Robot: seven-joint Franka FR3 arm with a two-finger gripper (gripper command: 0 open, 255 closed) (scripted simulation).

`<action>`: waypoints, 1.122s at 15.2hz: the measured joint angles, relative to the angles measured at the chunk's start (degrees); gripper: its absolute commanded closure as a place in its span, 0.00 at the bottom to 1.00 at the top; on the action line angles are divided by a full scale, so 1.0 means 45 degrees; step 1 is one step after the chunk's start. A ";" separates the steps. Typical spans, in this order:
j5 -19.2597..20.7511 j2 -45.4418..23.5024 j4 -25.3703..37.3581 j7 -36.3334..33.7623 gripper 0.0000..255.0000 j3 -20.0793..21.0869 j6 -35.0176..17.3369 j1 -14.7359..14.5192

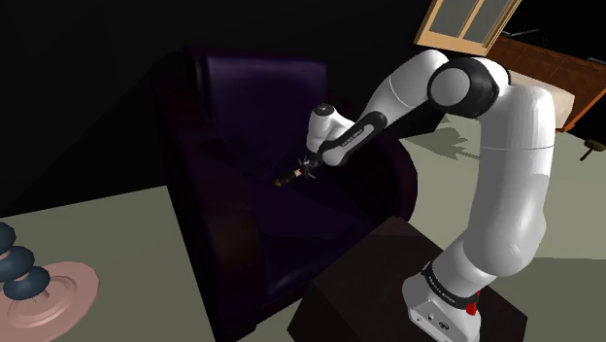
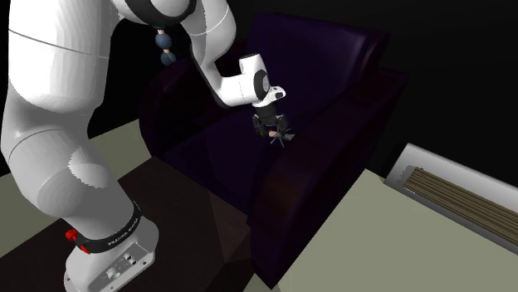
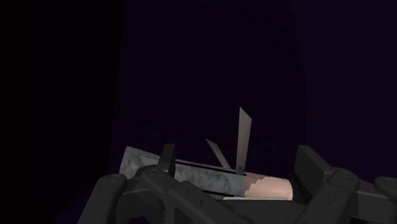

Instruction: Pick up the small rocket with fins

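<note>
In the shoulder view I saw the black gripper (image 1: 302, 172) low over the dark purple armchair (image 1: 243, 233), hemmed in by its arms. The second exterior view put the small grey finned rocket (image 2: 284, 138) at its tips. In the wrist view, the fingers (image 3: 312, 172) stood open over it.

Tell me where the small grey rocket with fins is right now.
In the shoulder view, the small grey rocket with fins sits at the tip of the black gripper, near the picture's middle, over the seat of the dark purple armchair.
</note>
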State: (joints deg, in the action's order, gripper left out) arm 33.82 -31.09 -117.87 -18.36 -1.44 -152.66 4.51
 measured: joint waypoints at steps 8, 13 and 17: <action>0.0394 -0.1007 0.0319 -0.0515 1.00 -0.0331 -0.0667 -0.0220; 0.0409 -0.1031 0.0323 -0.0535 1.00 -0.0342 -0.0692 -0.0230; 0.0408 -0.1031 0.0325 -0.0535 1.00 -0.0342 -0.0691 -0.0230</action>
State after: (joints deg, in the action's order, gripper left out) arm 35.66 -35.73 -116.41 -20.77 -2.97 -155.77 3.48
